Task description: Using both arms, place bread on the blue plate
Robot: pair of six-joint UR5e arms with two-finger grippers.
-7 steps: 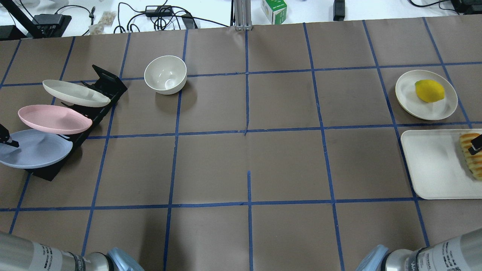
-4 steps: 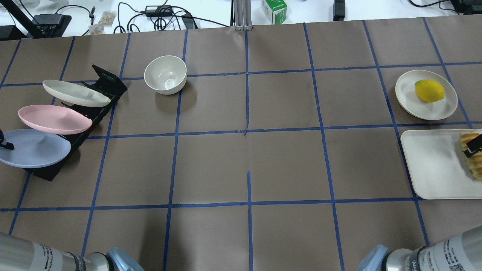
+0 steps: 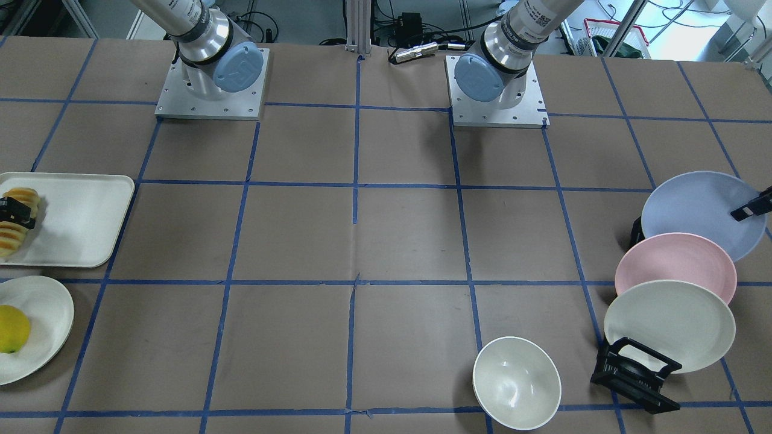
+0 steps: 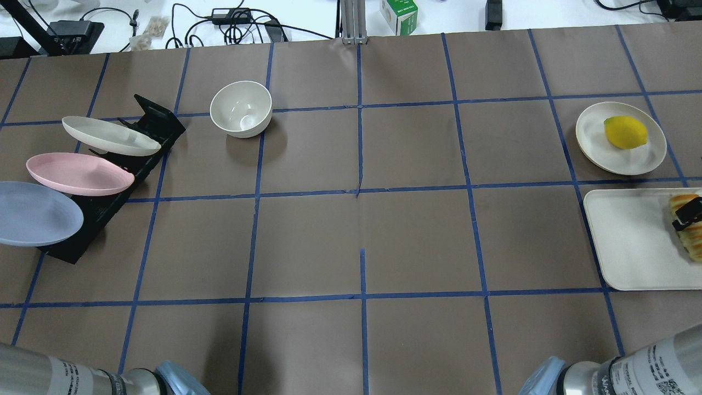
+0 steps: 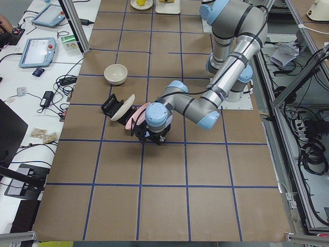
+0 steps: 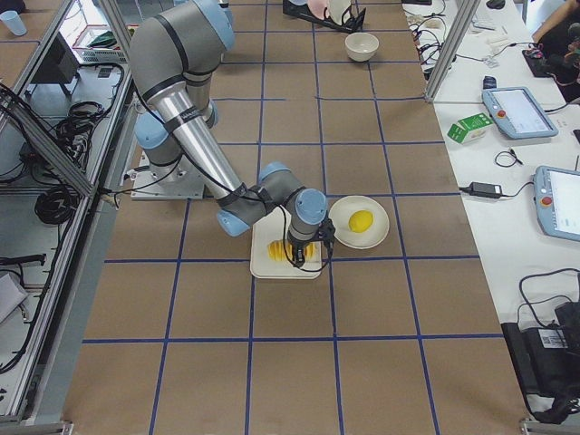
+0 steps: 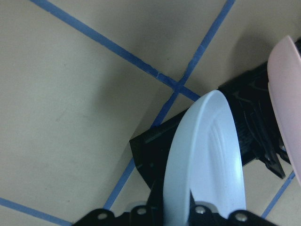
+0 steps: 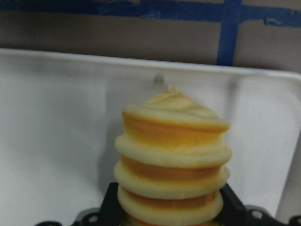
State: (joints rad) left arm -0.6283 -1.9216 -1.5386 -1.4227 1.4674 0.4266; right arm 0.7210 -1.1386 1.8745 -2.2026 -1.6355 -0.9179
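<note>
Brown paper surface, blue tape grid. Left end effector clenched on the rim of the blue plate. The plate is tilted at the robot-side end of the black rack, next to the pink plate. Right end effector closing around the bread, at the outer edge of the white tray. The bread rests on the tray.

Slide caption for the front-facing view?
Left gripper holds the blue plate's rim; right gripper is closing around the bread at the white tray.
</note>
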